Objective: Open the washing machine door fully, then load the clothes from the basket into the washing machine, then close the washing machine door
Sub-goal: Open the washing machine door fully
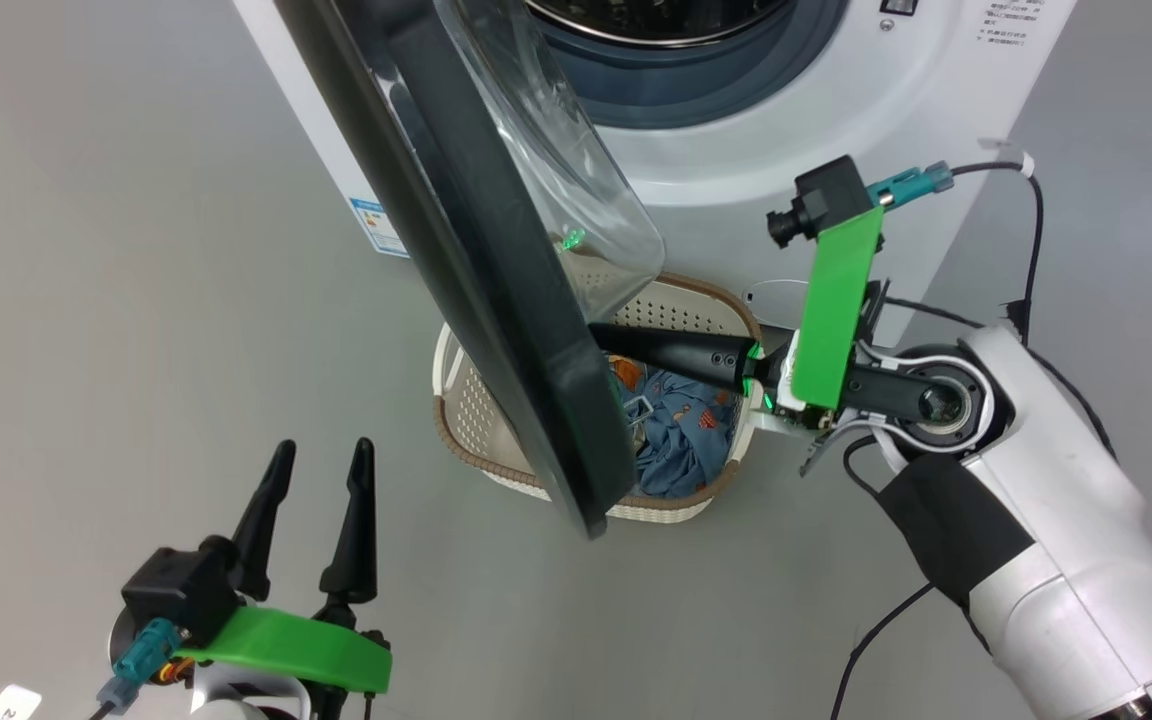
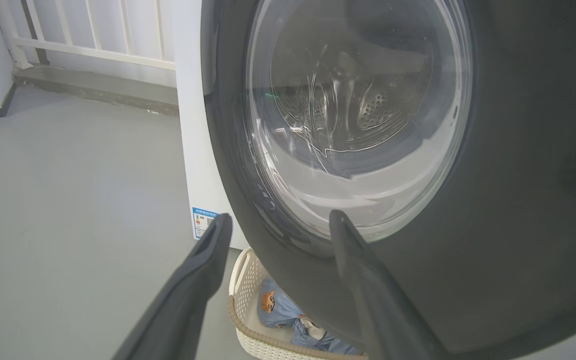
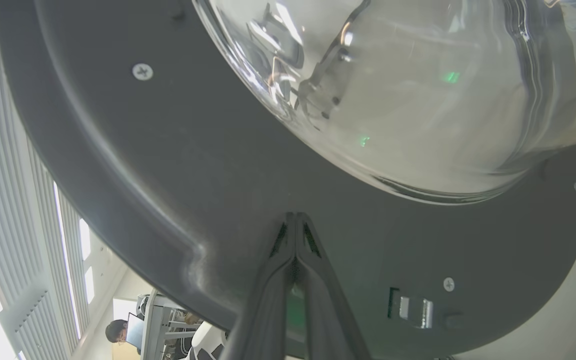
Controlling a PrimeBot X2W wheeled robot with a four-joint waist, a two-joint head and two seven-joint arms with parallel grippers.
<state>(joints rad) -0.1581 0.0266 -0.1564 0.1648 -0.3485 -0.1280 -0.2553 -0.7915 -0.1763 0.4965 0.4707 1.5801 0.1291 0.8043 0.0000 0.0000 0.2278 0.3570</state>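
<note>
Over the basket (image 1: 476, 400), the washing machine door (image 1: 496, 300) stands part open. Right gripper (image 3: 295, 220) closed, tips against its inner rim, which we judge rigid and slick; left gripper (image 1: 321, 455) spread, empty. Push rim, not glass.

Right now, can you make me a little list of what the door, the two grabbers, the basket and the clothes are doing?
Door: washing machine door partly open, leaning out over the basket
Right gripper: shut, tips at the door's dark inner rim, seemingly touching
Left gripper: open, holding nothing, apart from the door
Basket: on the floor before the washing machine
Clothes: blue, lying in the basket
</note>
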